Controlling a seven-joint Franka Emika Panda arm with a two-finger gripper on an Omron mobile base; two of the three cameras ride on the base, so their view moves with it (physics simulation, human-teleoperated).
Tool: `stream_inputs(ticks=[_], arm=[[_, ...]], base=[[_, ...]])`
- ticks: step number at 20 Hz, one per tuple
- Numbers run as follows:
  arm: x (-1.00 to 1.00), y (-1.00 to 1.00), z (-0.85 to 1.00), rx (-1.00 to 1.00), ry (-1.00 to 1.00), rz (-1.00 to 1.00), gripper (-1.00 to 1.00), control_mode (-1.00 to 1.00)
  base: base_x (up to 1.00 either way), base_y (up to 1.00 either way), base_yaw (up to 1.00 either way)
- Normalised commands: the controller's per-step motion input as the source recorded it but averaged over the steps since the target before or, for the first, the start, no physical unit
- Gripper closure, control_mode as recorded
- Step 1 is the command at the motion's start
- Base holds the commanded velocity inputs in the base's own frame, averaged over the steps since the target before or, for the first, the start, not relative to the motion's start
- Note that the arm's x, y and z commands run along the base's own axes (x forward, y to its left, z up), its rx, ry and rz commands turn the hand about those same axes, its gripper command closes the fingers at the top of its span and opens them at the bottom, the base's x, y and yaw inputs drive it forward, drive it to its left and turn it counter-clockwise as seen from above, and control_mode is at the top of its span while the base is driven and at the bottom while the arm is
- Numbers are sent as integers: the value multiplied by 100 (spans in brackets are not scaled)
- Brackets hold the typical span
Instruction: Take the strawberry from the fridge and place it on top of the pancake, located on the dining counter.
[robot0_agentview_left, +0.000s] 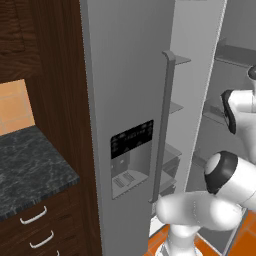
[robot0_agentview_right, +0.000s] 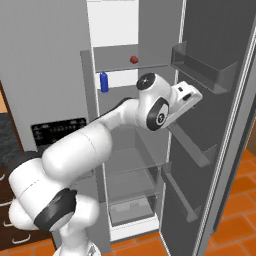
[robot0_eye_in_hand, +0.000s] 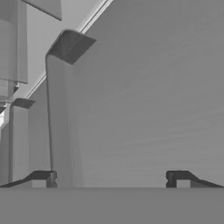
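Fridge door open, and the gripper faces the inner door wall, fingers spread wide with nothing between them. One strawberry sits on an upper shelf, one blue bottle just below to its left. Best play: swing the hand left toward the shelf, approach level, straddle the berry gently.
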Motion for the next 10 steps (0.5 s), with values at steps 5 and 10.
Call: stream_inputs(ticks=[5,10], arm=[[-32,52,5,0,0,0,-100,-100],[-41,58,7,4,-5,0,-100,-100]], base=[[0,0,0],[0,0,0]])
